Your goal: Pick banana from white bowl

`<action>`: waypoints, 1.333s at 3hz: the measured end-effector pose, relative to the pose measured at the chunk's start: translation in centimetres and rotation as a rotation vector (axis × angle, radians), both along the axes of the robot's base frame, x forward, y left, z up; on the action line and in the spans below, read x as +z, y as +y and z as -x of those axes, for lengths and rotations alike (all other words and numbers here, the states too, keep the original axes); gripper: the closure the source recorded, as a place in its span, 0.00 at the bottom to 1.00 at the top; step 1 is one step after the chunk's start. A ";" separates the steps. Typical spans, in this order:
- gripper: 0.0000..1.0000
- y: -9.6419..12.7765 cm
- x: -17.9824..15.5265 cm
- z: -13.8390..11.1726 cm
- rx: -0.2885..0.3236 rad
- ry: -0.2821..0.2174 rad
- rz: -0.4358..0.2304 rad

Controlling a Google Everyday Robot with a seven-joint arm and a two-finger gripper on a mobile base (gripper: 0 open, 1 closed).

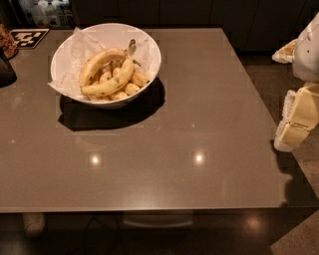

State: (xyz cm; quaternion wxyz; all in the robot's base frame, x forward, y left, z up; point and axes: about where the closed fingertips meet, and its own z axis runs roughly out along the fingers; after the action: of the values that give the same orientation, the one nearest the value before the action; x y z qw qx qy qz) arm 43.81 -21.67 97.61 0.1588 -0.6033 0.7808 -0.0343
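The white bowl (149,47) stands on the far left part of the grey table and is lined with crumpled white paper. The banana (110,83), long, slim and gently curved, lies across the front of the pile in it, with its stem pointing up toward the bowl's back. A thicker, arched banana (97,62) lies behind it, and short stubby bananas (133,87) lie beside it. My gripper (297,119), white with yellowish pads, hangs off the table's right edge, far from the bowl and holding nothing that I can see.
A black-and-white marker tag (29,36) lies at the far left corner. A dark object (5,69) sits at the left edge. Bottles (47,12) stand behind the table. The table's front edge (149,208) runs low across the view, and its right edge is next to the gripper.
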 end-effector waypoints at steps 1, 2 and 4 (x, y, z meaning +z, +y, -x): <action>0.00 0.0 0.1 0.0 0.001 -0.003 0.000; 0.00 2.7 0.9 -1.0 0.066 -0.019 0.055; 0.00 10.1 2.3 -5.3 0.278 -0.045 0.194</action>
State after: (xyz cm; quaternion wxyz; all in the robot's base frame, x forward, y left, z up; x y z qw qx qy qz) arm 49.13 -11.56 99.87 0.1203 -0.7170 0.6792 -0.1006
